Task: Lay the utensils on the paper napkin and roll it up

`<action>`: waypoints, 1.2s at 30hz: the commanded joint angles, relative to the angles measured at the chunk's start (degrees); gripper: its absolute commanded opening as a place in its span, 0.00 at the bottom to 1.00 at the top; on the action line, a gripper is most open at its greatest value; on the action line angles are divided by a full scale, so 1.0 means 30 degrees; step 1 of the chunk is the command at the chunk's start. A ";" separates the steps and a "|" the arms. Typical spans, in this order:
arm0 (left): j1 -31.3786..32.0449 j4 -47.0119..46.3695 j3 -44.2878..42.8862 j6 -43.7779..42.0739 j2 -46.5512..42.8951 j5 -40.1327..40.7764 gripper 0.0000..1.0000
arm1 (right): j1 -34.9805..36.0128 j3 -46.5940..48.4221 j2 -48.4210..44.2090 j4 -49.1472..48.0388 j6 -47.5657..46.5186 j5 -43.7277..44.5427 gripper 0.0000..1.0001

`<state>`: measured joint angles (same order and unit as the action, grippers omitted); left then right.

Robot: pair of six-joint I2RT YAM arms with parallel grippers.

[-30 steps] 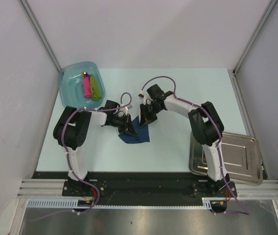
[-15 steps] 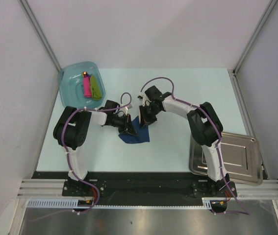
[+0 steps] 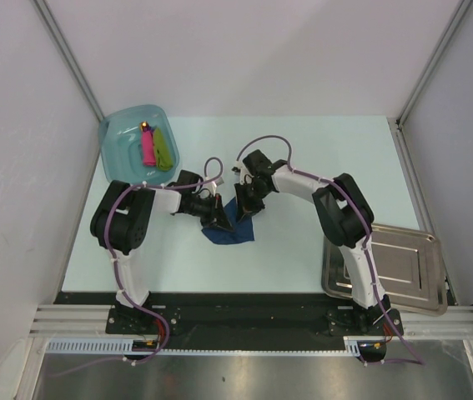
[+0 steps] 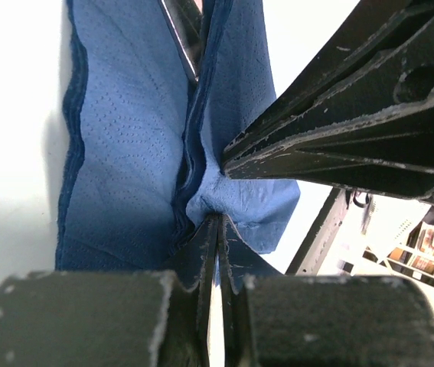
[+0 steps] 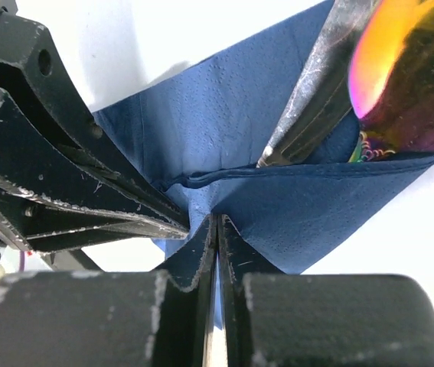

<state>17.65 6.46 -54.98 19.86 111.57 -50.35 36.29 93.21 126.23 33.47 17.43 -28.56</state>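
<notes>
The dark navy paper napkin (image 3: 233,236) lies mid-table, bunched up between both grippers. My left gripper (image 3: 218,219) is shut on a fold of the paper napkin (image 4: 128,145), its tips (image 4: 218,219) pinching the blue sheet. My right gripper (image 3: 245,212) is shut on the same raised fold (image 5: 316,206), tips (image 5: 217,220) pressed together, facing the left fingers (image 5: 63,176). A utensil with a shiny orange-gold bowl (image 5: 404,76) and another with a dark metallic handle (image 5: 312,99) lie inside the napkin, partly covered by the folded edge. From the top view the utensils are hidden.
A pale teal tub (image 3: 123,146) at the back left holds a rolled pink napkin (image 3: 147,147) and a rolled lime-green napkin (image 3: 163,148). A shiny steel tray (image 3: 407,267) sits at the front right, beside the right arm's base.
The right gripper has closed onto the napkin's fold, and its arm has shifted slightly left toward the left gripper. The left gripper has kept its grip.
</notes>
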 commanded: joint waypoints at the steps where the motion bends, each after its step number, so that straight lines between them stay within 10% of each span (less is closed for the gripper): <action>1: -0.0346 0.0103 0.0192 -0.0790 0.0252 0.1108 0.05 | 0.0587 0.0395 0.1075 0.0061 -0.0535 0.3098 0.04; 25: 0.0533 -0.9473 0.3239 0.5096 -0.1215 -0.1677 0.18 | 0.0236 -0.0923 0.0959 0.0268 -0.0918 0.2195 0.05; 36: 0.0533 -0.5582 0.2800 0.3372 0.1393 0.1576 0.05 | -0.0320 -0.0543 0.0025 0.0239 -0.0654 0.1464 0.17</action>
<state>19.33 -17.23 -46.54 34.00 113.06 -53.21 36.56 92.55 126.48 31.40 16.86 -27.49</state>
